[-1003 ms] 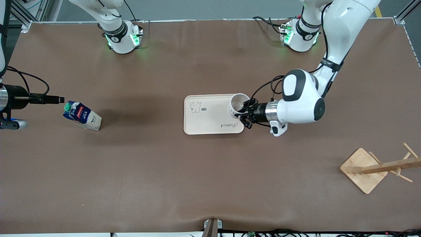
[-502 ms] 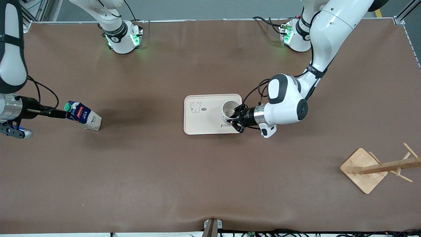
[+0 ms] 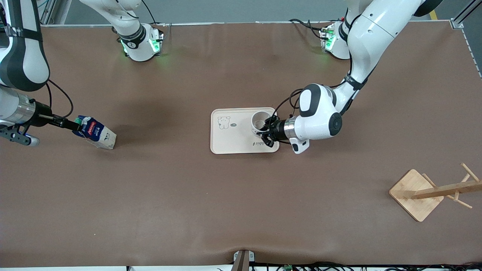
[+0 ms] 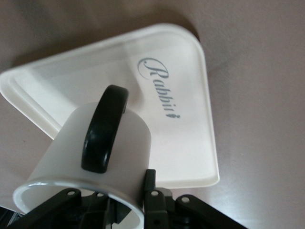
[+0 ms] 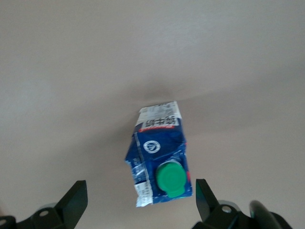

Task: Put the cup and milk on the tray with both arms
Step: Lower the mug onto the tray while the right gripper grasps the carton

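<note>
Meanwhile left hand [image 3: 266, 132] grips cup [image 3: 259, 122] over tray [image 3: 229, 141] (wooden rack [image 3: 425, 192] apart); right hand [image 3: 73, 124] spread above milk [image 3: 95, 133].

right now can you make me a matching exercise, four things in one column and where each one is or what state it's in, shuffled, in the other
Things:
1. cup
2. milk
3. left hand
4. wooden rack

Places or states:
A. shut on the cup's rim, over the tray
B. standing on the table toward the right arm's end, below the right hand's open fingers
C. standing near the table corner at the left arm's end, nearer the front camera than the tray
D. held over the tray, black handle visible

Pairs: 1-D, 2-B, 3-A, 4-C
</note>
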Robot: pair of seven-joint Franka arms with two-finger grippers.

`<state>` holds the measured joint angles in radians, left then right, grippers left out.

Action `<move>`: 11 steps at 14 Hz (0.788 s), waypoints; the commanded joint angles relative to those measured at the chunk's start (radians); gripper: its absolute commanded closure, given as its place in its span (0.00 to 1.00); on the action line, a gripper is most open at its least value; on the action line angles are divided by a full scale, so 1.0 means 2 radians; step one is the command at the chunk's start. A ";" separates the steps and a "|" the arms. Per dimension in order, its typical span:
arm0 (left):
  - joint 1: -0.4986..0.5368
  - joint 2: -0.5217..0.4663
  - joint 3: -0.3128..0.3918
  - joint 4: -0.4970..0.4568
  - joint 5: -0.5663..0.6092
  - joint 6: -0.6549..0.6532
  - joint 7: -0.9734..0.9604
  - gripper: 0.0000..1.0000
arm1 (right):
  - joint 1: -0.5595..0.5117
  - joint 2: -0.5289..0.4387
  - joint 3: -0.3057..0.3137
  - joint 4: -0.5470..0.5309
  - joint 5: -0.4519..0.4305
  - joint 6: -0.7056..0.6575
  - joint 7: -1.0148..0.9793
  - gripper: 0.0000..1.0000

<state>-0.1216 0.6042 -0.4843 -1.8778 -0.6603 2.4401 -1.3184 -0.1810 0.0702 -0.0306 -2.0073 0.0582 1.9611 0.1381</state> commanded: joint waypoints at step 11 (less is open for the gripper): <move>-0.002 -0.025 0.006 -0.047 0.014 0.006 -0.007 0.59 | -0.004 -0.073 0.011 -0.166 -0.016 0.152 0.038 0.00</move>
<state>-0.1212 0.5854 -0.4788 -1.9471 -0.6452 2.4419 -1.3183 -0.1914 -0.0408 -0.0192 -2.2949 0.0437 2.2556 0.2090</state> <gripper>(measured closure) 0.846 0.000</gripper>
